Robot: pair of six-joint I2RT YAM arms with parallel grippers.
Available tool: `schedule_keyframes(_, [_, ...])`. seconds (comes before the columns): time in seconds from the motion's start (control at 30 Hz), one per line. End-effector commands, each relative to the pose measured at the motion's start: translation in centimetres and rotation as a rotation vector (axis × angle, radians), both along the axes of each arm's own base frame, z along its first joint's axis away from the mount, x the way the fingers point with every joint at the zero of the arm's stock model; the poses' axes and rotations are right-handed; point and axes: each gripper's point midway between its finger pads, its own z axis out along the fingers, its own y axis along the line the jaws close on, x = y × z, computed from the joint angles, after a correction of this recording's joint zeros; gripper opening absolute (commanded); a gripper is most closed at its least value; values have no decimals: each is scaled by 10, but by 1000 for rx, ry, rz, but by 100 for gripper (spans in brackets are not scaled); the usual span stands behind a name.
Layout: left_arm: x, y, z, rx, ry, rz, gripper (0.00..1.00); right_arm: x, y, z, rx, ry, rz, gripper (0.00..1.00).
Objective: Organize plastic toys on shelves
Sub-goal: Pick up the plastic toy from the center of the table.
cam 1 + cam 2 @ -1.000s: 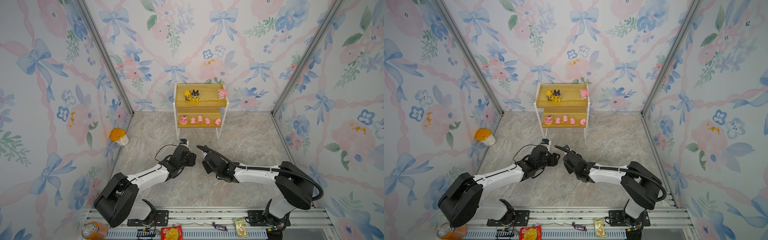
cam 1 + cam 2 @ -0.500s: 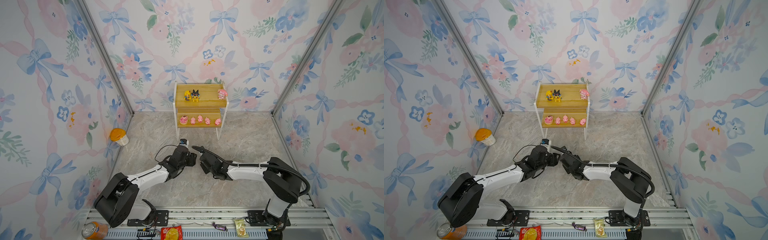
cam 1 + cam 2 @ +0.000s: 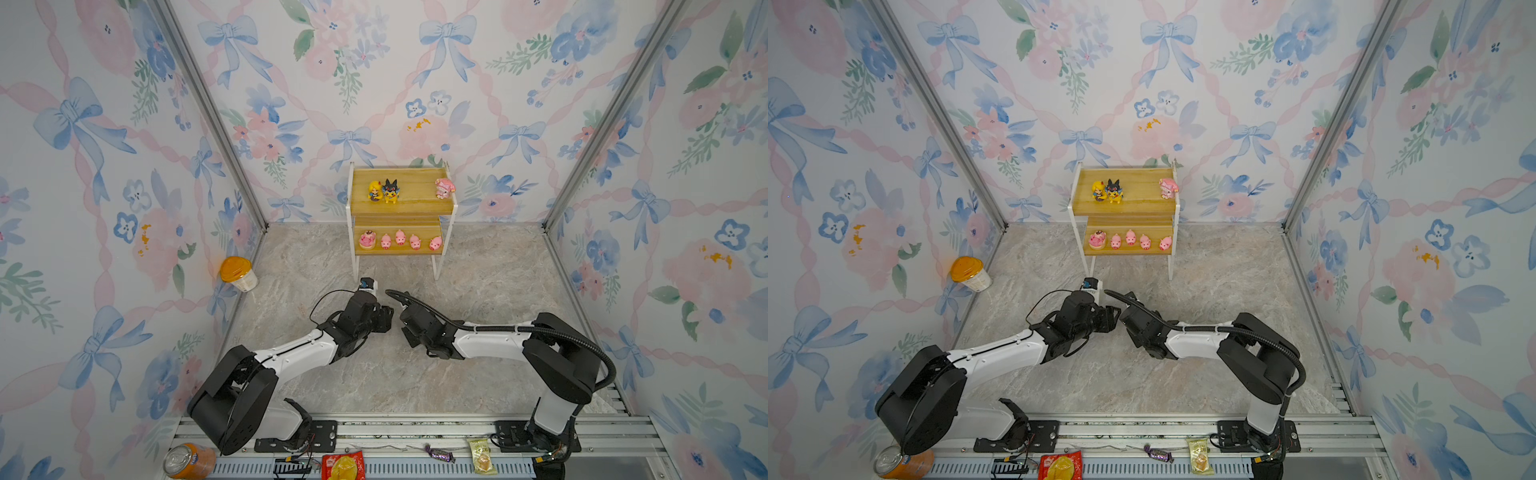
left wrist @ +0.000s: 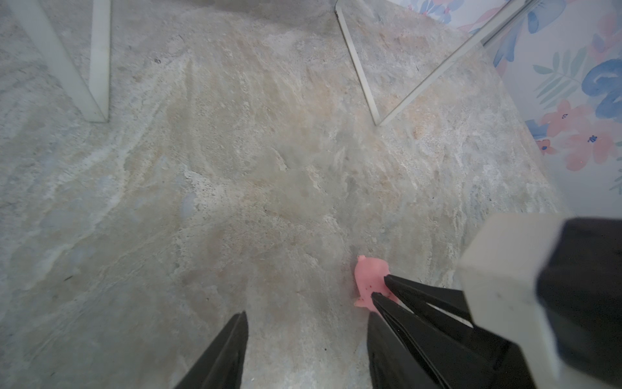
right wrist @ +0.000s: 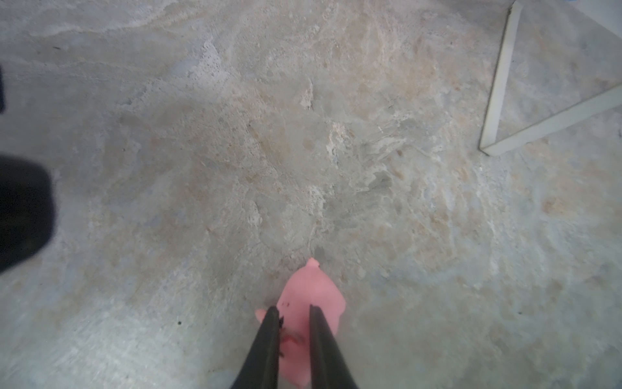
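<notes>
The shelves (image 3: 415,200) stand at the far wall. Upper board, left to right: yellow-haired doll (image 3: 374,191), black-and-yellow creature (image 3: 390,190), pink hooded figure (image 3: 444,188). Lower board: pig on round base (image 3: 367,240), then four small pigs (image 3: 400,237) in a row. All sit as a second ago; the right arm's elbow has swung leftward. The left gripper (image 4: 304,316) hangs half open, empty. The right gripper (image 5: 294,308) is clamped on a fifth pig (image 5: 313,286) lying on the worktop (image 5: 303,151), near of the shelves.

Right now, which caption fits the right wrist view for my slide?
The right fingers grip a small pink pig against a gray stone floor, white shelf leg nearby.
</notes>
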Motion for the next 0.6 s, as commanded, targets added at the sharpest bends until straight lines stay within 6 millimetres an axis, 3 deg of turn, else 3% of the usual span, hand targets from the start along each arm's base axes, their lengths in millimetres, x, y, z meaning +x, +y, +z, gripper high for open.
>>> schedule_keyframes(0.0, [3,-1,12,-28,-26,0,58,1,-16,-7,62,52,-42,18])
schedule_keyframes(0.33, [4,1,18,-35,-43,7,57,-3,-40,-12,176,102,-84,22])
schedule_keyframes(0.37, [4,1,19,-34,-44,7,57,-1,-40,-1,202,82,-81,23])
schedule_keyframes(0.57, [5,1,21,-36,-50,8,58,0,-42,24,309,49,-72,45])
